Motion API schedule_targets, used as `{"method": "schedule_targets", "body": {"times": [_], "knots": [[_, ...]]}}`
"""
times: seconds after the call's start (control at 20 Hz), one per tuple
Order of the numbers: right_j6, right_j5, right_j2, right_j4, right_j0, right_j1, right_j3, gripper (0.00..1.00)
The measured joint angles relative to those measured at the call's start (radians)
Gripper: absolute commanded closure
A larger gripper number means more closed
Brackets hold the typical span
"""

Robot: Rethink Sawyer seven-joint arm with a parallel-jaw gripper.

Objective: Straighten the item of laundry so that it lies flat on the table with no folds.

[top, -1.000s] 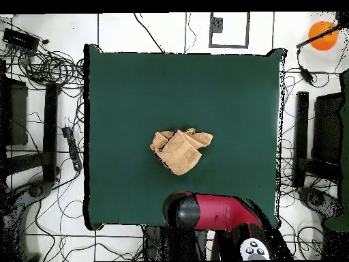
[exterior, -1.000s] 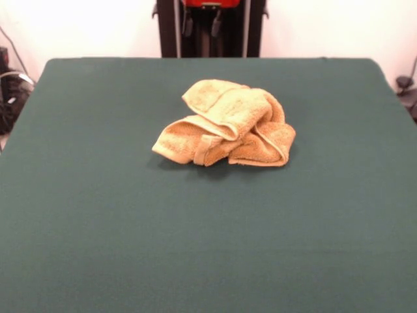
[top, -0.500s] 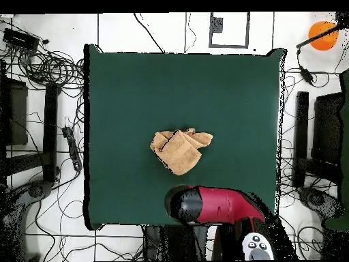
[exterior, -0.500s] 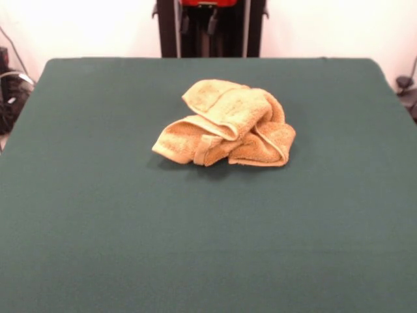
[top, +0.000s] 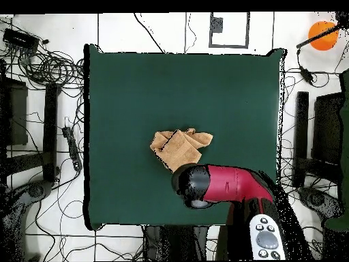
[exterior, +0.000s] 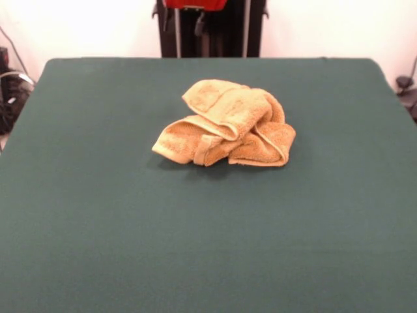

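Observation:
The golden-orange towel lies crumpled in a heap with several folds near the middle of the dark green table. In the overhead view the towel lies just beyond the arm's red and black end, which overlaps the towel's near edge. My gripper shows only as dark parts under a red piece at the top edge of the front view, high above the table's far side and apart from the towel. It is open.
The robot's black pedestal stands behind the table's far edge. Cables and stands lie on the floor around the table. An orange ball sits off the table at one corner.
The arm's red and black end has moved out over the table toward the towel in the overhead view; in the front view the gripper parts have shifted left. The towel has not moved.

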Motion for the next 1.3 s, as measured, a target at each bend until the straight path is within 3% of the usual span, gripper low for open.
{"method": "schedule_targets", "body": {"times": [0.4,1.3], "knots": [[0.000,0.033,0.001,0.000,0.000,0.033,-0.088,0.00],[0.000,0.054,0.001,0.000,0.008,0.042,-0.119,0.00]]}}
